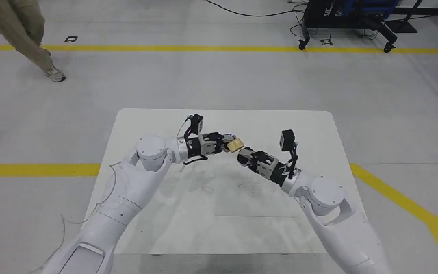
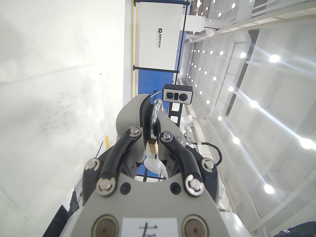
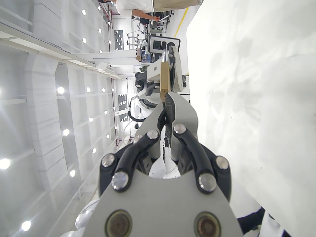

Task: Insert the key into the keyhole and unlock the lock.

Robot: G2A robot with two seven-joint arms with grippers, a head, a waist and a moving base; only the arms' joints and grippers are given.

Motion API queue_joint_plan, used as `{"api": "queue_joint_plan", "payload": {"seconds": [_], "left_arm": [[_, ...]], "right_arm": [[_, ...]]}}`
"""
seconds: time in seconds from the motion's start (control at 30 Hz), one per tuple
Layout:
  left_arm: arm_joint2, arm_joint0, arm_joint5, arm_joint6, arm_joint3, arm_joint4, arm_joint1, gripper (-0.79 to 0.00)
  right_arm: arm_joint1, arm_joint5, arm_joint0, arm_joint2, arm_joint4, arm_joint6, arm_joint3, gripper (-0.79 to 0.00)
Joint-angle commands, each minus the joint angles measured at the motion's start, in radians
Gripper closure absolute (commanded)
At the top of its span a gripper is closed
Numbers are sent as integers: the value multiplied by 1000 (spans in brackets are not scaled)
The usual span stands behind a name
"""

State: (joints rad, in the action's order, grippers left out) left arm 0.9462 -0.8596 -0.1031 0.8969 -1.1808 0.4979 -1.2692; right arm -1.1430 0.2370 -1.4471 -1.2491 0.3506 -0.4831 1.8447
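Mid-frame, our left claw pinches the lock steady so our right claw, pressed together seemingly on a hidden key, meets its base.

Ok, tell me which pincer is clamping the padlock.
The left pincer: the brass padlock sits between its fingers, silver shackle up at the tips. The right pincer is shut and only meets the padlock's bottom end.
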Motion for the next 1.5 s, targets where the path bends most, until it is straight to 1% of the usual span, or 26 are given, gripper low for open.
{"api": "queue_joint_plan", "payload": {"seconds": [0.0, 0.03, 0.07, 0.1, 0.13, 0.33, 0.53, 0.63, 0.73, 0.83, 0.87, 0.9, 0.93, 0.97, 1.07, 1.13, 1.2, 1.23, 1.3, 1.37, 1.47], "left_arm": [[4, -1, -1, -15, 2, 8, -1, 0], [5, -2, -2, -23, 3, 12, -2, 0], [6, -3, -4, -30, 3, 13, -3, 0], [7, -3, -5, -36, 3, 15, -4, 0], [10, -5, -7, -44, 4, 19, -4, 0], [26, -11, -15, -92, 7, 46, -8, 0], [31, -12, -23, -110, 13, 57, -12, 0], [36, -12, -41, -134, 21, 76, -15, 0], [43, -11, -84, -157, 37, 116, -20, 0], [46, -5, -165, -188, 65, 167, -26, 0], [46, -2, -187, -193, 69, 181, -28, 0], [45, 2, -207, -194, 74, 194, -30, 0], [46, 3, -229, -193, 82, 213, -32, 0], [47, 6, -247, -188, 88, 230, -34, 0], [48, 14, -306, -158, 110, 288, -40, 0], [39, 23, -356, -129, 129, 318, -44, 0], [32, 30, -390, -96, 146, 347, -48, 0], [26, 34, -414, -74, 155, 363, -51, 0], [22, 42, -434, -50, 174, 383, -54, 0], [16, 49, -450, -31, 187, 391, -56, 0], [9, 56, -444, -17, 196, 386, -58, 0]], "right_arm": [[-1, 8, 6, 4, 2, 8, -3, 0], [-2, 13, 8, 6, 5, 13, -4, 0], [-3, 18, 11, 7, 10, 20, -5, -123], [-4, 22, 13, 8, 15, 26, -4, -529], [-5, 26, 15, 9, 18, 30, -4, -785], [-6, 33, 16, 6, 25, 44, 1, -785], [-6, 33, 16, 6, 25, 44, 1, -785], [-6, 33, 16, 6, 25, 44, 1, -785], [-6, 33, 16, 6, 25, 44, 1, -785], [-7, 31, 14, 5, 29, 45, 1, -785], [-8, 22, 10, 0, 52, 47, 5, -785], [-9, 3, 2, -12, 104, 29, 13, -668], [-10, -22, -8, -31, 166, 7, 22, -160], [-10, -48, -20, -53, 225, -18, 27, 0], [-10, -120, -57, -113, 371, -78, 50, 0], [-12, -174, -74, -134, 406, -72, 58, 0], [-13, -216, -81, -133, 371, -38, 66, 0], [-15, -227, -81, -121, 354, -26, 70, 0], [-18, -233, -73, -91, 319, -14, 70, 0], [-19, -236, -57, -66, 221, 27, 67, 0], [-22, -221, -45, -17, 80, 90, 75, 0]]}}
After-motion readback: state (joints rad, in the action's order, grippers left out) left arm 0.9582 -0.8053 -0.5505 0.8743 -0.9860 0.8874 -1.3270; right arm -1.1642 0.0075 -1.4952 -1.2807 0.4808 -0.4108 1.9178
